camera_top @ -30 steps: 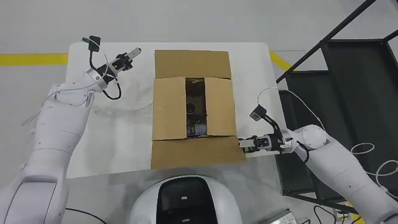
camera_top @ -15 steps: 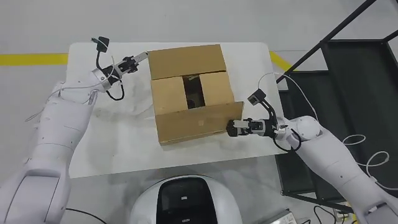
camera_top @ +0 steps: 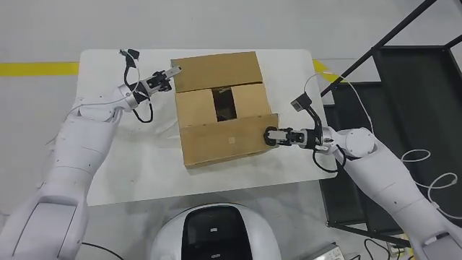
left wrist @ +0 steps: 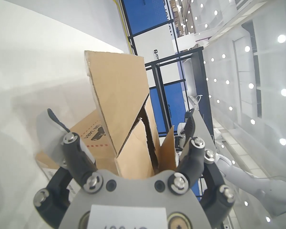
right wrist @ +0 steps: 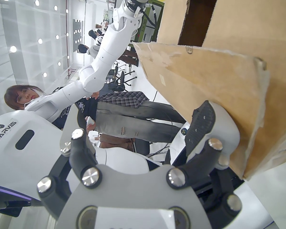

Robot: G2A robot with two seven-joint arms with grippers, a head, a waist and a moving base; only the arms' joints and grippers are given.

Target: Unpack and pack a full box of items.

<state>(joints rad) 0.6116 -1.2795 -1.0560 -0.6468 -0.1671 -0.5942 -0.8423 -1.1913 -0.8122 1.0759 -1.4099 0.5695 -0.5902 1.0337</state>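
Observation:
A brown cardboard box (camera_top: 195, 107) stands mid-table, turned slightly. Its far flap (camera_top: 216, 71) and near flap (camera_top: 227, 141) are raised partway. The two side flaps lie nearly closed, leaving a dark gap (camera_top: 225, 105) into the inside. My left gripper (camera_top: 167, 79) is open at the far flap's left corner, and the flap (left wrist: 119, 91) rises between its fingers (left wrist: 54, 125). At the near flap's right end is my right gripper (camera_top: 269, 136), also open. One of its pads (right wrist: 201, 125) rests against that flap (right wrist: 205, 77).
The white table (camera_top: 130, 159) has bare room left of the box and a narrow strip to its right. A black metal rack (camera_top: 404, 79) stands just past the table's right edge. A yellow floor line (camera_top: 36, 68) runs at the far left.
The far and near flaps, flat a second ago, are now raised and the box has turned slightly. My left gripper moved right to the far flap. My right gripper moved up with the near flap.

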